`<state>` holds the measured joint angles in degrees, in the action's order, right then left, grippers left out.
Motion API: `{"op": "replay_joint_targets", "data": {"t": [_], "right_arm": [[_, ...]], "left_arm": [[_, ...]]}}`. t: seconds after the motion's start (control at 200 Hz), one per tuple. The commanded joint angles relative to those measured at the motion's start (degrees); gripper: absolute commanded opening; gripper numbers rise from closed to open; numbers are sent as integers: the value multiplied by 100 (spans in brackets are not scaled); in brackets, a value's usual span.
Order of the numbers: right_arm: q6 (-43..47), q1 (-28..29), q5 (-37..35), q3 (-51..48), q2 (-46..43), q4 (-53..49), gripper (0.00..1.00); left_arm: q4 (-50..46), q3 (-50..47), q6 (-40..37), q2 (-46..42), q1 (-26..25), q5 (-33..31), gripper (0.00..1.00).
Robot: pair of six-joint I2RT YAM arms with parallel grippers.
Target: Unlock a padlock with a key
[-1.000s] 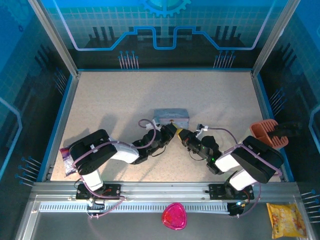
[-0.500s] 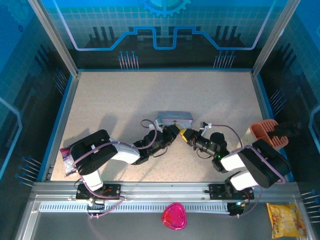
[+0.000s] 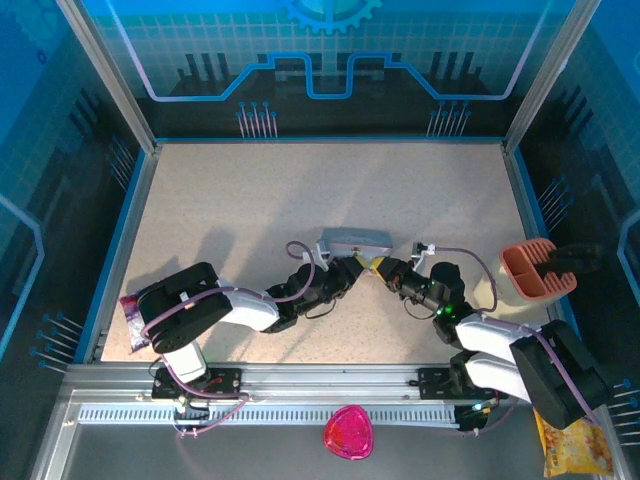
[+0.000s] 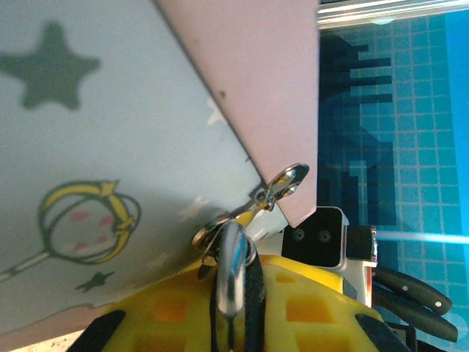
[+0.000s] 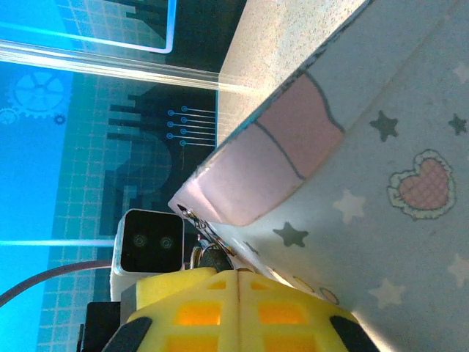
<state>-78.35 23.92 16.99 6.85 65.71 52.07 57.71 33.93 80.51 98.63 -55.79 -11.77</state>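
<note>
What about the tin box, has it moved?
Yes. The tin box slid a little toward the table's right edge.

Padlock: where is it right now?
Left wrist view: the padlock is hooked on the clasp of the tin, mid-table, between the fingers of the left gripper.

star-printed pale-blue tin (image 4: 124, 139); silvery padlock shackle (image 4: 231, 273)

No writing, brand, label or number can be read on anything here.
</note>
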Motion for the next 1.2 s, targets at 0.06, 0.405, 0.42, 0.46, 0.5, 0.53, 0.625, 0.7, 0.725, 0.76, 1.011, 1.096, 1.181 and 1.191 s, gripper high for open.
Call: {"op": "replay_joint_targets", "data": {"t": [0.06, 0.405, 0.42, 0.46, 0.5, 0.53, 0.625, 0.7, 0.725, 0.76, 1.011, 1.096, 1.181, 1.191], "right_arm": [[71, 202, -500, 267, 30, 239, 0], [314, 401, -924, 237, 916, 1559, 0], [293, 389, -899, 231, 1034, 1726, 0], [236, 368, -846, 250, 1333, 2262, 0], [126, 378, -834, 296, 1627, 2600, 0], [48, 412, -829, 332, 1828, 2853, 0], [58, 593, -938, 456, 2047, 2937, 0], [193, 694, -1078, 474, 1840, 2667, 0], [214, 696, -1085, 490, 1748, 2481, 0], [247, 695, -1092, 518, 1619, 2234, 0], [159, 961, -1136, 635, 2033, 2649, 0], [103, 1041, -1259, 624, 2268, 2938, 0], [41, 1071, -1321, 634, 2363, 2949, 0], [22, 1071, -1319, 647, 2373, 2949, 0]], "left_arm": [[315, 179, -153, -263, -325, 976, 0], [857, 516, 263, -260, -353, 1202, 0], [864, 540, 278, -269, -361, 1215, 0], [825, 597, 312, -295, -379, 1258, 0], [803, 634, 348, -318, -400, 1265, 0], [811, 656, 351, -318, -423, 1266, 0], [832, 728, 367, -286, -442, 1294, 0], [896, 737, 411, -244, -440, 1293, 0], [904, 729, 420, -239, -450, 1294, 0], [925, 724, 428, -222, -450, 1291, 0], [1049, 937, 524, -43, -485, 1388, 0], [1080, 940, 543, -11, -485, 1388, 0], [1052, 948, 536, -15, -494, 1412, 0], [1050, 948, 534, -14, -494, 1414, 0]]}}
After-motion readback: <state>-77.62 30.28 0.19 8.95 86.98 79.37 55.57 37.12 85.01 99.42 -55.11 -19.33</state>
